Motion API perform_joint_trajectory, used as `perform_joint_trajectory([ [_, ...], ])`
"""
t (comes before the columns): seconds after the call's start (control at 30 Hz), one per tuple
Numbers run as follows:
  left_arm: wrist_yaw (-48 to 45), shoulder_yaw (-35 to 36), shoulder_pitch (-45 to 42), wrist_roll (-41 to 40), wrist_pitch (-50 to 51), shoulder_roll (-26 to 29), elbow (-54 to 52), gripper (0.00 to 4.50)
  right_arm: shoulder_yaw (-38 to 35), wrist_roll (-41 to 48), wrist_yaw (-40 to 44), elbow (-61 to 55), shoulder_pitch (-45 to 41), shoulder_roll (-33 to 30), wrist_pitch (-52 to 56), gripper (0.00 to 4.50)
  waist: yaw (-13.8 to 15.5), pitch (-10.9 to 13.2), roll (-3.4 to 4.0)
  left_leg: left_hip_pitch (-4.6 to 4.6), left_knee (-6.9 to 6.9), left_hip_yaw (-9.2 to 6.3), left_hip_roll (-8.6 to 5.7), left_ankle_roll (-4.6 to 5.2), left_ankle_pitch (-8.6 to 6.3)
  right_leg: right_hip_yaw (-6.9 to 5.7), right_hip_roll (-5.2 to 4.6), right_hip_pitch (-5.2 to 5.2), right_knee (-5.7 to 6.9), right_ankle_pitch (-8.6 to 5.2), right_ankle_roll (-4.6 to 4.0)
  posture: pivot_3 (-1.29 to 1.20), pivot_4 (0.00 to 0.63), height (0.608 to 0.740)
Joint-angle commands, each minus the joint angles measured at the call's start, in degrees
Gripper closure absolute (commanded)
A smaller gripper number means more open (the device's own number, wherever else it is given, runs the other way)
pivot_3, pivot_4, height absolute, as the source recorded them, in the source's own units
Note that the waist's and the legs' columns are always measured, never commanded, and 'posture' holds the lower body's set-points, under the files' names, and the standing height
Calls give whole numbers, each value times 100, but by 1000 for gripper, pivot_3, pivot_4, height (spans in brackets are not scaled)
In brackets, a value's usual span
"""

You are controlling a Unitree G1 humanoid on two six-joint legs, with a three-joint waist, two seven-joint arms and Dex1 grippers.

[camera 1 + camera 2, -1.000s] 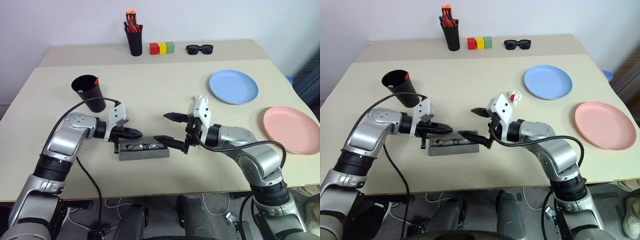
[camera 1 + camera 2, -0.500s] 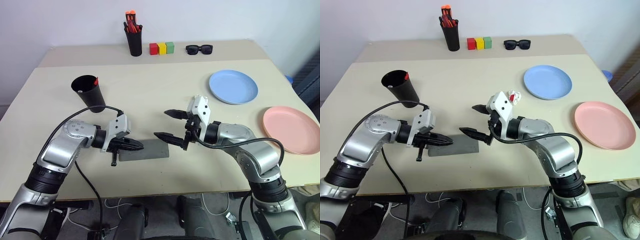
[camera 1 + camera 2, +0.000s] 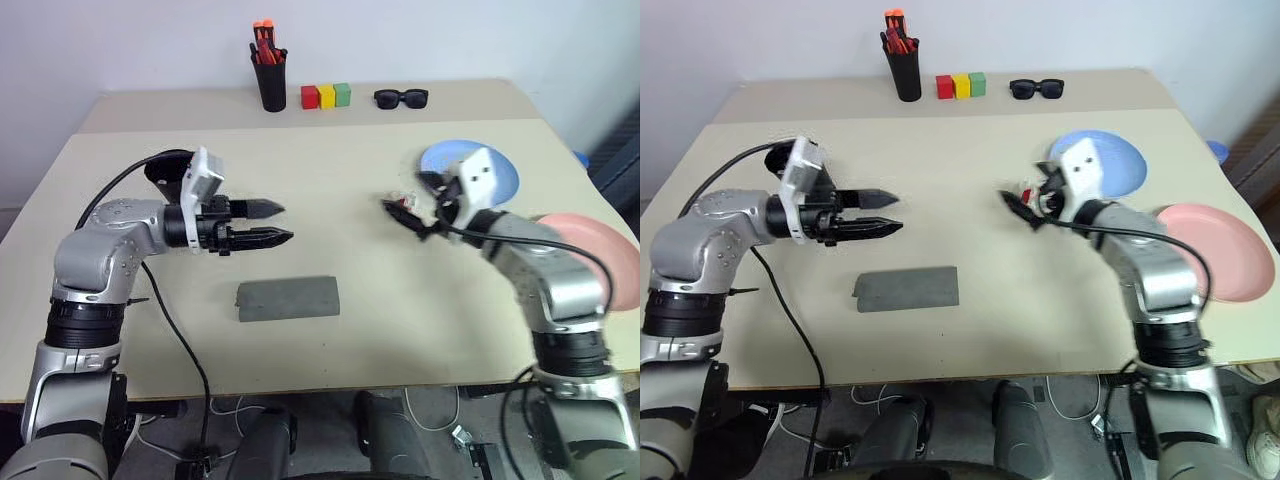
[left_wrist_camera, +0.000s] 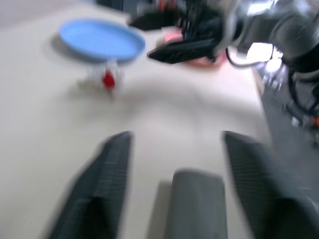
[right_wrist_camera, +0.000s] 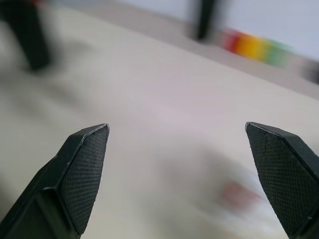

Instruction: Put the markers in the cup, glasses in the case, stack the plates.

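Observation:
The grey case lies shut at mid-table, so the glasses are hidden. My left gripper hangs open above and behind the case, its fingers pointing right. The black cup stands behind my left wrist, mostly covered by it, and the markers are hidden. My right gripper is open and empty, just left of the light blue plate. My right forearm covers part of the pink plate at the right edge. The left wrist view looks over the case toward the blue plate.
A small white and red object lies on the table under my right gripper. At the back stand a black pen holder with orange-capped pens, three coloured blocks and black sunglasses.
The case went from open with the glasses inside to shut. My left gripper rose off it and opened. My right gripper swung right toward the blue plate, still open.

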Motion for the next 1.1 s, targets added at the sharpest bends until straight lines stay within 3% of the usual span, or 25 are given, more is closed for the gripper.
perform_joint_trajectory([
  [0.03, -43, 218, -127, -386, 42, -47, -74, 14, -407, -414, -321, 156, 215, -430, 32, 0, -13, 0, 0, 1, 0, 2, 0, 0, 0, 0, 0, 1, 0, 0, 0, 0, 150, 740],
  [0.27, -121, 51, -74, -228, -514, -96, -74, 14, -989, -766, -1024, 46, 789, -775, 1061, 0, -35, 0, 1, 8, 0, 11, 4, 0, 0, 6, 2, 1, 3, 0, -2, 0, 150, 740],
  [0.53, -253, -178, -96, 23, -1063, -62, 27, 14, -1004, -1072, -1245, 480, 1286, -876, 1528, 0, -21, 0, 1, 7, 6, 15, 2, 0, 0, 9, 0, 6, 0, 0, 0, 0, 150, 740],
  [0.63, -211, -191, -89, 5, -1022, -59, -29, 0, -1208, -920, -1235, 666, 1262, -779, 1745, 832, -24, 0, 1, 11, 5, 16, 2, 0, 0, 10, 0, 8, 0, 0, 0, 0, 150, 740],
  [0.87, -221, -170, 38, 69, -1191, 34, -16, 0, -1224, -979, -1326, 954, 1040, -756, 1722, 4474, -24, 0, 0, 12, 8, 16, 3, 0, 0, 10, 0, 13, -1, 0, 0, 0, 150, 740],
  [1.1, 22, -86, 96, 185, -1482, 19, 153, 0, -1445, -1138, -1845, 1558, 25, -744, 429, 4474, -38, 1, 3, 12, 9, 17, 2, 0, 0, 10, 0, 13, -3, 0, 1, 0, 150, 740],
])
